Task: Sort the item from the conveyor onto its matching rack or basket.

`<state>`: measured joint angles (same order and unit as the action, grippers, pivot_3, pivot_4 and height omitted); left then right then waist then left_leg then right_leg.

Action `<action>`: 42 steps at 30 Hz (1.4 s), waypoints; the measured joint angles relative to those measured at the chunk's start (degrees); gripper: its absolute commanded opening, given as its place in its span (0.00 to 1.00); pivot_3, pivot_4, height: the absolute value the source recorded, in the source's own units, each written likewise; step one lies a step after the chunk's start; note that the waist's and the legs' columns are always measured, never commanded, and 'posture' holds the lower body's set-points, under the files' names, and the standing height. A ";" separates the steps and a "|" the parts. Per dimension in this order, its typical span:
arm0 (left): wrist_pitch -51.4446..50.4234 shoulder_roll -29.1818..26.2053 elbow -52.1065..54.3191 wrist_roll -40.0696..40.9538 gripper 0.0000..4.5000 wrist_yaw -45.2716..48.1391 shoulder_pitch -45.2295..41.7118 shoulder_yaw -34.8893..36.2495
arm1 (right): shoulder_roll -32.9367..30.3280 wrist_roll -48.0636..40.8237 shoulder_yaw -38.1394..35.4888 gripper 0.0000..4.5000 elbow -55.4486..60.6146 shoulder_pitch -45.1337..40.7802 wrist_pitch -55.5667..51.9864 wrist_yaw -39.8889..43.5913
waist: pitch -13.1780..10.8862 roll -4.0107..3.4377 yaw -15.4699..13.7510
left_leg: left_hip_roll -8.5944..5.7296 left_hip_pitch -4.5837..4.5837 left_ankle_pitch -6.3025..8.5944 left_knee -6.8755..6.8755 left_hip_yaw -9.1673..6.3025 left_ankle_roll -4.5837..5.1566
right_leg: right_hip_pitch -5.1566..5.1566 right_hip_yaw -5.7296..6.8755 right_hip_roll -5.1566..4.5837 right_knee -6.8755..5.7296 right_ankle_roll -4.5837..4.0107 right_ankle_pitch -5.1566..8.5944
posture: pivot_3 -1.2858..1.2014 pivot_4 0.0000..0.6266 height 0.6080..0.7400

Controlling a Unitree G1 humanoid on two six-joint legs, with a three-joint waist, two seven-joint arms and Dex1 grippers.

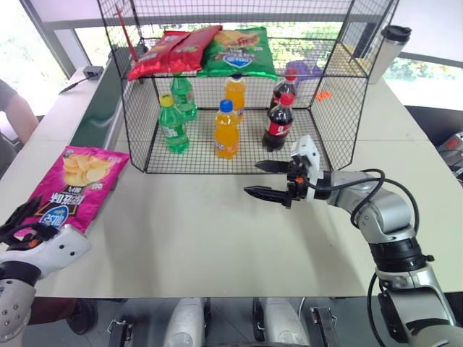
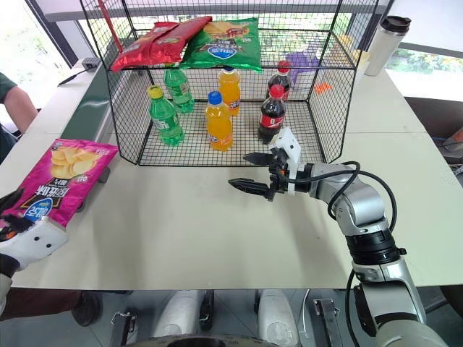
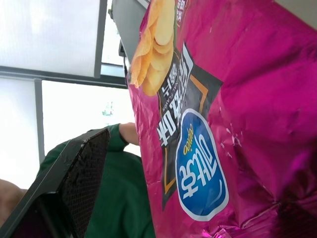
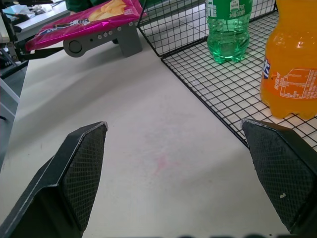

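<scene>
Both pincers are spread wide, nothing gripped. Pink crisp bag (image 1: 76, 182) is seen at 9 o'clock, resting on the conveyor (image 1: 101, 116) end; left pincer (image 1: 16, 225) is lined up beside it, presumably for pickup. Right pincer (image 1: 273, 181) is parked at the wire cage (image 1: 329, 130) front.

Test lab mocked up as shop: stocked wire cage (image 1: 145, 137) centre frame on white table (image 1: 217, 238), conveyor (image 1: 101, 108) upper left.

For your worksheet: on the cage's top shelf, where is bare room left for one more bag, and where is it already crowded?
The wire cage's upper shelf is bare on the robot's right, from the green bag across to the cage's side wall. The left half is crowded: two red bags overlap beside the green one.
</scene>
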<state>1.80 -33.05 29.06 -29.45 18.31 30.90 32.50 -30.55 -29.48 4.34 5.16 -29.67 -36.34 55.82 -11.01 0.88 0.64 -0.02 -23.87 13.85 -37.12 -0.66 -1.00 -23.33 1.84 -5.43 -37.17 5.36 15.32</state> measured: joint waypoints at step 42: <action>-74.00 -59.36 -23.98 79.54 0.01 55.07 -49.07 39.61 | 0.17 -14.11 -11.34 1.00 -6.05 -13.71 -9.89 2.39 | -0.22 0.09 0.47 | 0.71 0.47 0.01 0.28 0.44 0.00 | 0.06 -0.16 0.92 -0.02 -0.22 -0.07 | 0.52 0.24 1.00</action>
<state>-72.19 -92.42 5.08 50.09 73.37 -18.17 72.12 -30.38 -43.59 -6.99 -0.89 -43.38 -46.22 58.21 -11.24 0.97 1.11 0.69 -23.40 13.86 -36.84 -0.22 -1.00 -23.28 1.68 -4.51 -37.19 5.14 15.25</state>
